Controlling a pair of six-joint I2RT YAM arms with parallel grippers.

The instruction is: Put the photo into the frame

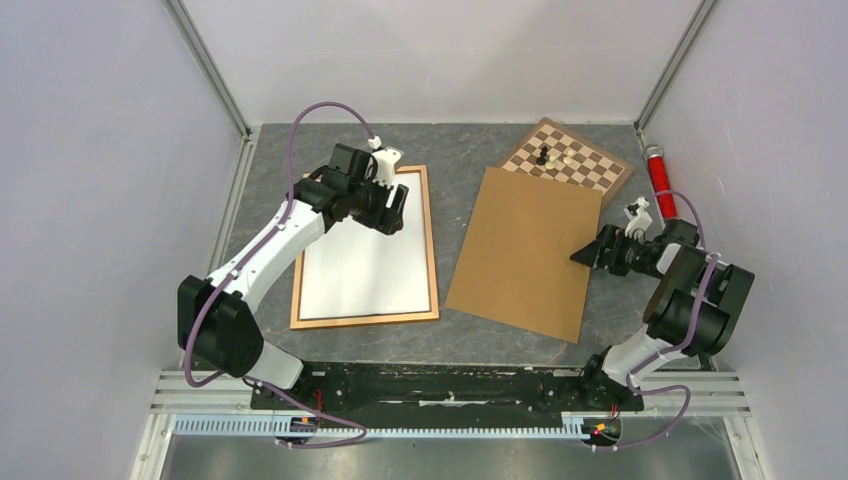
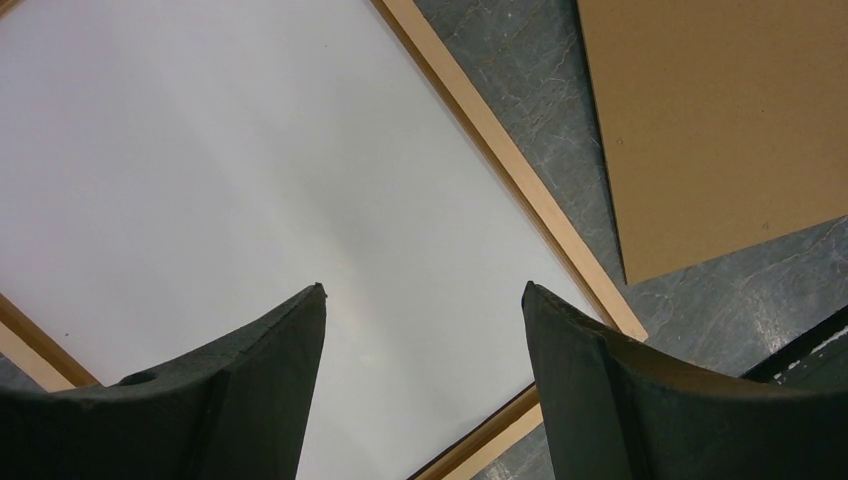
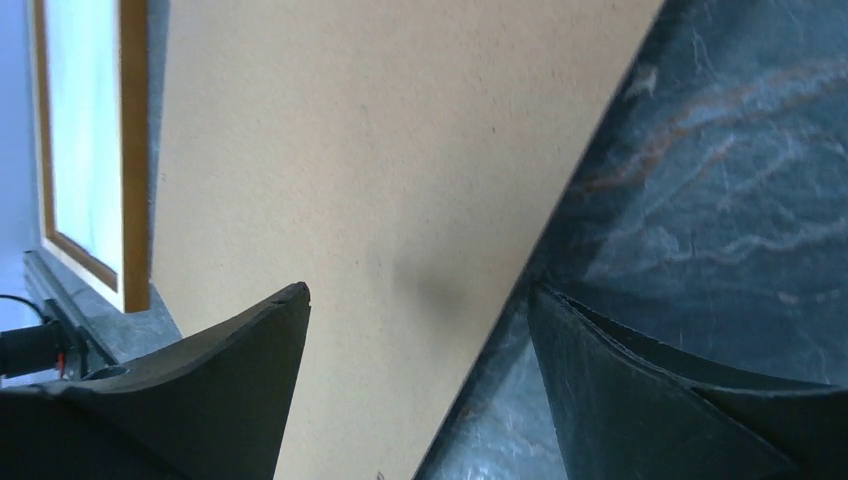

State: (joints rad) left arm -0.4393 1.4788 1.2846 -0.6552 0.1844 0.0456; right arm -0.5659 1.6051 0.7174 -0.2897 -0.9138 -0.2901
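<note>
Left gripper [image 2: 423, 290] hangs with its jaws spread wide and nothing between them, poised over the far right part of the photo [image 1: 365, 265]. The photo lies white back up inside the frame [image 1: 432, 240], whose thin light-brown rails show all round it. From the left wrist view I can tell that the fingertips are well above the paper. Right gripper [image 3: 420, 290] is likewise wide and holds nothing, with one finger over the plain brown backing board [image 1: 525, 250] and the other over the grey marbled table [image 1: 460, 160], so that the board's right edge runs between them. That board lies flat just to the right of the frame, apart from it, turned at a slant, with its far corner lapping over the near edge of the chessboard [image 1: 585, 165]. A few chess pieces [image 1: 545, 155] stand on the chessboard, and a red cylinder [image 1: 660, 180] lies at the table's far right edge.
</note>
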